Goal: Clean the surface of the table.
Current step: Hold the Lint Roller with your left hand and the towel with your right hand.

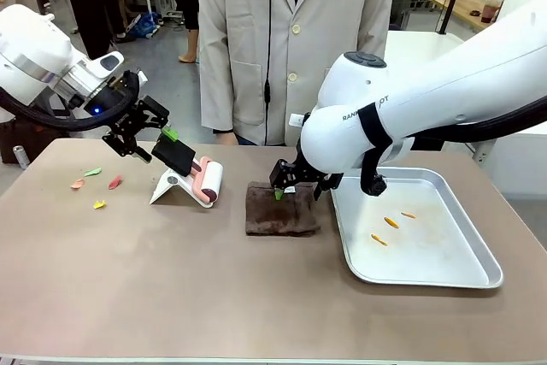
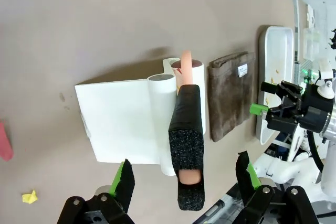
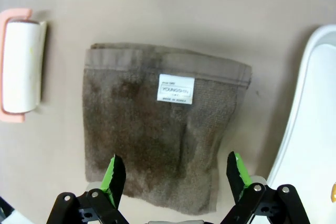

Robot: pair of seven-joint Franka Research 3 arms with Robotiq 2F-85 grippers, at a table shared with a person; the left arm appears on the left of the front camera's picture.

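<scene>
Brown towel flat on table, right gripper open over it; left gripper open, straddling lint roller handle, unclamped.

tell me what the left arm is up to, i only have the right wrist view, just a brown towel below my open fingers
Observer: The left gripper is open, with the black handle of the lint roller between its fingers, not clamped.
Operator: where's the mess then
Observer: Four small coloured scraps lie on the table near its left end, left of the roller's white stand.
Operator: anything in the tray
Observer: Three small orange bits lie in the metal tray.
</scene>
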